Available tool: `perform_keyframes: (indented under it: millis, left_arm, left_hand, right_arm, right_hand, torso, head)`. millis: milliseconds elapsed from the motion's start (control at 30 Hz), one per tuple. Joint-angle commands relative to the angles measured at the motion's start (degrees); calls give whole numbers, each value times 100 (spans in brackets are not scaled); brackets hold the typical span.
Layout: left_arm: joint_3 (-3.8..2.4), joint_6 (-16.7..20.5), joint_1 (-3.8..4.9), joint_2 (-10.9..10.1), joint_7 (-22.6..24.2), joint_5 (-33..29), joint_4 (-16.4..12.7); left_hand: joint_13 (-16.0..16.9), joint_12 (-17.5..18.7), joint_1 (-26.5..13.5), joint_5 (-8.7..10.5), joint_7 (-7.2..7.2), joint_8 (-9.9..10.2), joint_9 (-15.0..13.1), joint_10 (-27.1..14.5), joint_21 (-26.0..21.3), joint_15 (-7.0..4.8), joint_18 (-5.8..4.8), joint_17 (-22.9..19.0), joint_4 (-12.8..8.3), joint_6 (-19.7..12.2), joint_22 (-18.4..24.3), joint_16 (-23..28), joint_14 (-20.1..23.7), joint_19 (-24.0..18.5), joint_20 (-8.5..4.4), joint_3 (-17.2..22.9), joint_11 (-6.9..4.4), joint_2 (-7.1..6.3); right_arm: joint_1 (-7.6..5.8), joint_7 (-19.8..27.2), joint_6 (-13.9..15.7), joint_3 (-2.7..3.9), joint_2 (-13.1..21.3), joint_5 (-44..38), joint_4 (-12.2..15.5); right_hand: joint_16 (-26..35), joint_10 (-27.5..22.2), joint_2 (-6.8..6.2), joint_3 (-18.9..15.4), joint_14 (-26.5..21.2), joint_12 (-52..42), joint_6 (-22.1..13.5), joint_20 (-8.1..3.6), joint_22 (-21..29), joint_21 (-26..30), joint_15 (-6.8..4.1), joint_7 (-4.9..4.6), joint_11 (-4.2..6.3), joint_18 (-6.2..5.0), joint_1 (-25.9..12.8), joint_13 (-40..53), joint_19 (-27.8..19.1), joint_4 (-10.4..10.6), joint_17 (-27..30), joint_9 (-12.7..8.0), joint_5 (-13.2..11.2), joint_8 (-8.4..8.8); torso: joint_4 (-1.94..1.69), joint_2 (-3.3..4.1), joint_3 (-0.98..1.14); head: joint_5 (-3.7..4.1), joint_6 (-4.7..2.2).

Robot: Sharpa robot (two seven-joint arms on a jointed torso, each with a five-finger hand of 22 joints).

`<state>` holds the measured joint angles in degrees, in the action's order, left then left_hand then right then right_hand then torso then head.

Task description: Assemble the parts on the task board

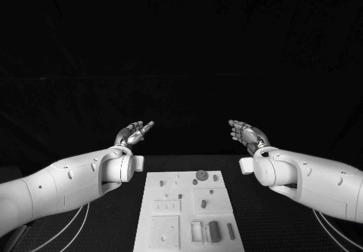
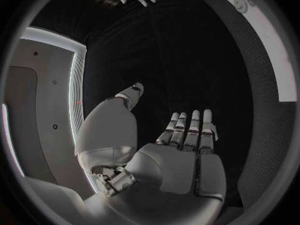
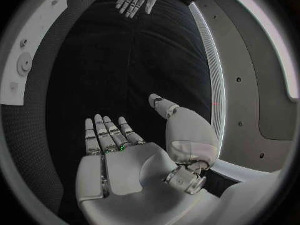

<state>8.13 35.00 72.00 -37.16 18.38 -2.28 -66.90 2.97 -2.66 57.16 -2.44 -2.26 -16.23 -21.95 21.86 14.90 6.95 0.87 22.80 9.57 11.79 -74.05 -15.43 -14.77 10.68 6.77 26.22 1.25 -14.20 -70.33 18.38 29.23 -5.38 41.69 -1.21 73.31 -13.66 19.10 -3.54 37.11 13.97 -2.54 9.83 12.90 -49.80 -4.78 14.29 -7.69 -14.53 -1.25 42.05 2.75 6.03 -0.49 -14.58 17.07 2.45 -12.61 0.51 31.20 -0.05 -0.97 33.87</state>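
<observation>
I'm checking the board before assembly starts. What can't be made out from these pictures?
- Task board, head view: near end cut off by the picture's bottom edge.
- Grey parts there: too small to tell their shapes.
- Task board, left wrist view: only a strip at the circle's rim.
- Left hand and right hand: open, raised.

Two white arms, smooth rounded shells with small dark screws; silver segmented left hand (image 1: 135,133) and right hand (image 1: 248,134); thin pale cables under arms.

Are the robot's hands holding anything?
No. The left hand and right hand are both empty, fingers apart, raised beyond the white task board.
</observation>
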Motion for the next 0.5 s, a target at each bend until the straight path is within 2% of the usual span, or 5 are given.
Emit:
perform_keyframes:
  millis: [33,167,367,433,500]
  left_arm:
    - [75,-743,133,103,-663,-176,286]
    - [190,-957,305,215,-888,-226,624]
    - [217,-1005,344,241,-938,-238,700]
    - [220,-1521,342,245,-1024,-213,731]
    - [220,-1682,342,218,-1017,-220,711]
  left_hand:
    - [20,-40,218,-46,-31,-89,-90,116,97,18,-87,97,54,75,-237,-88,-88,55,26,103,28,-30]
    - [27,-51,230,-46,-44,-102,-107,157,110,18,-87,114,70,83,-236,-102,-94,52,23,88,44,-14]
    - [62,-100,280,-46,-98,-212,-235,377,165,35,-87,241,87,182,-232,-208,-200,99,38,22,90,45]
    - [103,-161,311,-43,-158,-318,-352,635,225,81,-87,461,82,293,-228,-399,-430,210,70,-38,149,112]
    - [193,-307,381,-56,-345,-662,-717,1195,291,199,-86,582,35,681,-218,-556,-687,361,106,-120,306,239]
  right_arm:
    - [-147,-782,-1272,-72,-59,-268,-275]
    - [-359,-1120,-1778,-183,-125,-344,-626]
    - [-463,-1286,-2027,-238,-157,-382,-800]
    - [-465,-1293,-1957,-239,-178,-1198,-1023]
    - [-465,-1294,-1907,-239,-208,-1525,-1094]
  right_hand:
    - [-191,324,6,122,157,-80,110,62,-304,-98,108,-698,-73,111,217,43,28,-108,-191,148,30,-148]
    - [-365,595,95,-10,327,-124,209,50,-566,-182,114,-715,-88,103,317,72,84,-343,-352,267,41,-268]
    - [-728,1277,141,-232,847,-240,574,14,-1125,-322,124,-714,-89,25,558,137,279,-742,-658,542,92,-559]
    - [-762,1599,204,-423,957,-293,760,7,-1443,-373,159,-707,-104,-24,625,165,404,-957,-668,672,432,-699]
    - [-804,1791,212,-573,1119,-331,1019,-8,-2122,-477,177,-688,-95,-105,746,172,654,-1178,-673,823,480,-869]
  torso:
    - [1,-1,0]
    - [1,-1,0]
    - [1,-1,0]
    - [-9,-6,-1]
    - [-10,-7,-2]
  head:
    - [1,1]
    - [1,1]
    - [1,1]
    - [15,76]
    - [8,82]
